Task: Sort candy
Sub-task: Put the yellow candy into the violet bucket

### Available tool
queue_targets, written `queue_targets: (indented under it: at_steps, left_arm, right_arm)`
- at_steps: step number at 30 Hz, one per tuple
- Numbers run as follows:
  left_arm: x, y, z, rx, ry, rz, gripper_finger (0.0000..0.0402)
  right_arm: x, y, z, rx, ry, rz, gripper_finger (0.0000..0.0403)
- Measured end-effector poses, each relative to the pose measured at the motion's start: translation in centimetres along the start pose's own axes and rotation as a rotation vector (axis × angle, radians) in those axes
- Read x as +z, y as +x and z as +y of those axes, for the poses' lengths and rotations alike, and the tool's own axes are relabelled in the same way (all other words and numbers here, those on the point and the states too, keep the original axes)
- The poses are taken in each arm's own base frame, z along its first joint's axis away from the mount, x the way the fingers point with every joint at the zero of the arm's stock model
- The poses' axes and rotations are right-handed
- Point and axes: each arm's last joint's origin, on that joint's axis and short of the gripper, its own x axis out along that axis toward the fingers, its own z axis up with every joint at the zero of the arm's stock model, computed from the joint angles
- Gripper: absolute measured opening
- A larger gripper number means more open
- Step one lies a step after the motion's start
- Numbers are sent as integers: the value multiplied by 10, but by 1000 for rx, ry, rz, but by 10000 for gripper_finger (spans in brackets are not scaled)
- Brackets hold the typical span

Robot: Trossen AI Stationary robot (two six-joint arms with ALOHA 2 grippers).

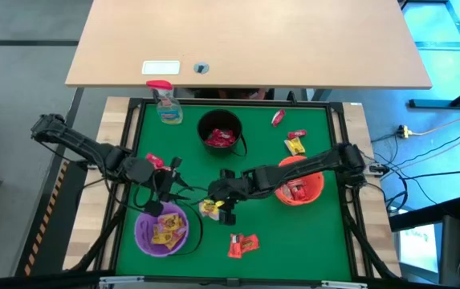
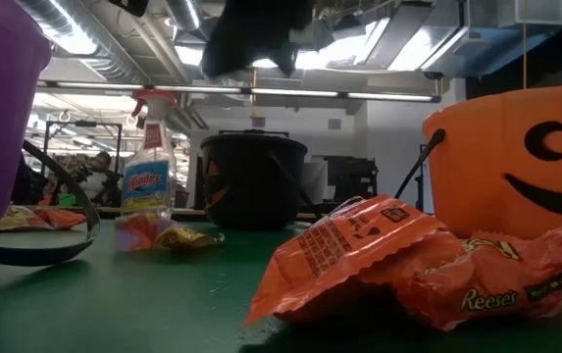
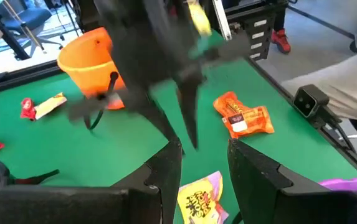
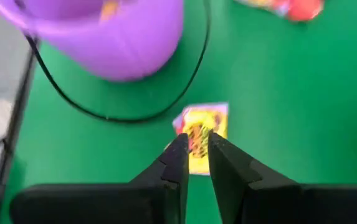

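Observation:
A yellow candy (image 4: 202, 124) with a purple edge lies flat on the green table (image 1: 318, 241), just right of the purple bucket (image 1: 161, 233). My right gripper (image 4: 197, 140) hangs over it, pointing down, with a narrow gap between its fingers; it is clear of the candy. In the high view my right gripper (image 1: 223, 209) reaches in from the right. My left gripper (image 1: 168, 195) hovers open over the purple bucket's far rim with nothing in it. The same candy (image 3: 198, 200) shows between the left fingers, lying on the table.
Yellow candy lies in the purple bucket. The orange bucket (image 1: 298, 186) and black bucket (image 1: 220, 132) hold red candy. Two orange packets (image 1: 242, 245) lie near the front edge, with more loose candy (image 1: 295, 141) at the far right. A spray bottle (image 1: 166, 103) stands far left.

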Motion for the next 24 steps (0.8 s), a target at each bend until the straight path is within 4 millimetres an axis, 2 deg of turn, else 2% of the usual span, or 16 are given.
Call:
queue_targets:
  at_steps: [6,12,15,19,24]
  left_arm:
    - [0,-1,-1,-9,-2,0,122]
    - [0,-2,-2,-14,-1,-1,122]
    - [0,-2,-2,-11,-3,-1,122]
    - [0,-1,-2,-10,-21,0,122]
    - [0,-1,-2,-10,-22,0,122]
  right_arm:
    - [-23,48,-3,9,0,118,155]
    - [-27,73,-5,-12,0,83,271]
    - [-32,83,-6,-22,-4,90,313]
    - [-39,96,-8,-28,-5,111,344]
    - [-46,107,-10,-62,-8,138,351]
